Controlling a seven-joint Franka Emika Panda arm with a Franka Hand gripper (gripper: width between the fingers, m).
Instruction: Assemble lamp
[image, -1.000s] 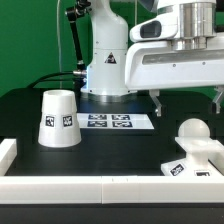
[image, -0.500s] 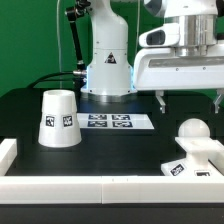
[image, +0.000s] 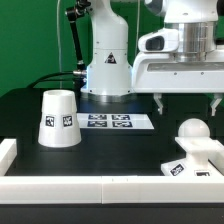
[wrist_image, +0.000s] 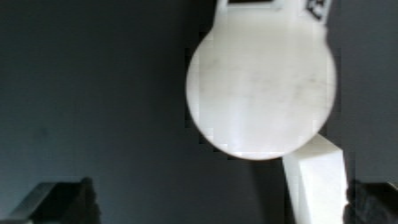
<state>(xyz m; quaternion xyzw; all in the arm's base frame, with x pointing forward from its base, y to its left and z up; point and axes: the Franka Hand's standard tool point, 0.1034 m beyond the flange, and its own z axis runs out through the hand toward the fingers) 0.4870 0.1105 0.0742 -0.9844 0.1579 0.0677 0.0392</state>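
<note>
Lamp parts sit in two places on the black tabletop, taken here from the marker board. The shade stands just off the board's end toward the exterior view's left, narrow end up, wide rim on the tabletop, with a square tag facing the camera. It is near the board but apart from it.

Off the board's other end, toward the exterior view's right and nearer the camera, is the square base, with a tag on its side. The bulb shows its round head just behind the base. Whether or how the two are joined cannot be told.

The gripper hangs over the bulb, also toward the exterior view's right of the marker board. Its two light fingers are spread wide with nothing between them and touch neither part.

In the wrist view the bulb fills the middle as a large pale oval. The gripper is seen only as dark fingertips at the two corners, well clear of the bulb.

A low white rail borders the tabletop on the side of the marker board nearest the camera.
</note>
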